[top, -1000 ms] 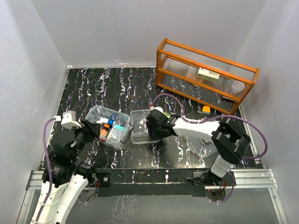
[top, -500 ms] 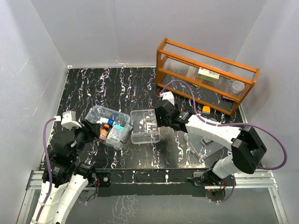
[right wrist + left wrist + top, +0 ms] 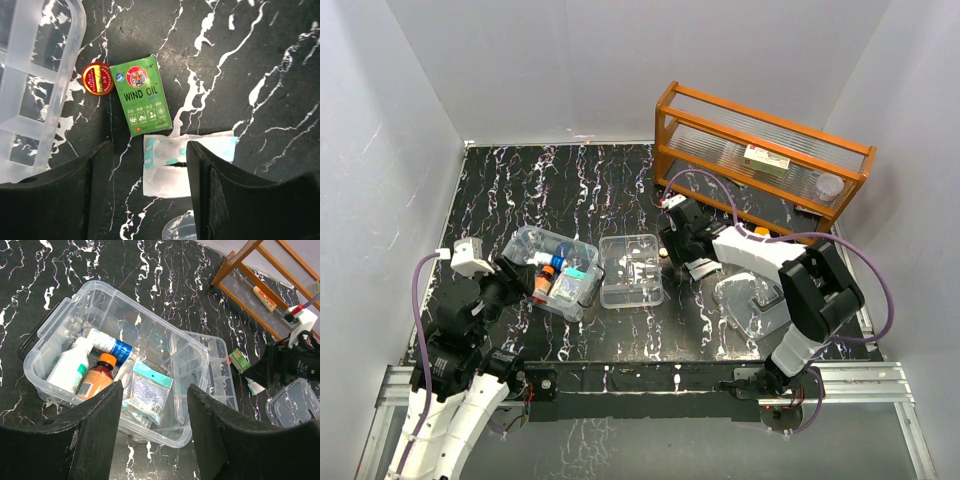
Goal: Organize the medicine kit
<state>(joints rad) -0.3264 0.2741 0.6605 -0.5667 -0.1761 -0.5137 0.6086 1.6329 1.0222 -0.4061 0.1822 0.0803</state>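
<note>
The left gripper (image 3: pixel 155 390) hangs at the near wall of the medicine kit's clear box (image 3: pixel 523 238). Its jaws are spread wide and grip nothing; I cannot tell whether a finger brushes the plastic. It looks parked there to steady the box if needed.

The box sits open at the left-centre of the table (image 3: pixel 570 190). It holds a white bottle (image 3: pixel 67 367), an orange-capped bottle (image 3: pixel 95 377), a blue-and-white tube (image 3: pixel 107 341) and a teal-topped sachet pack (image 3: pixel 147 390). These lie flat side by side, probably so the tray can seat above them.

Just right of the box, the divided tray (image 3: pixel 610 247) lies on the table, seemingly set out so small things can be sorted into its cells. I cannot tell whether any cell is filled.

Three loose things lie beside the tray's right edge. A red round tin (image 3: pixel 98 79) touches a green Wind Oil box (image 3: pixel 141 102), and just below that is a white-and-blue plaster packet (image 3: pixel 187 162).

The right gripper (image 3: pixel 149 147) hovers over them, pointing down, its jaws wide apart and empty. They straddle the packet and the lower end of the Wind Oil box. I judge that it is lining up a pick.

Further right, the clear lid (image 3: pixel 752 303) rests flat on the table, out of the way. The orange wooden rack (image 3: pixel 760 165) stands at the back right.
</note>
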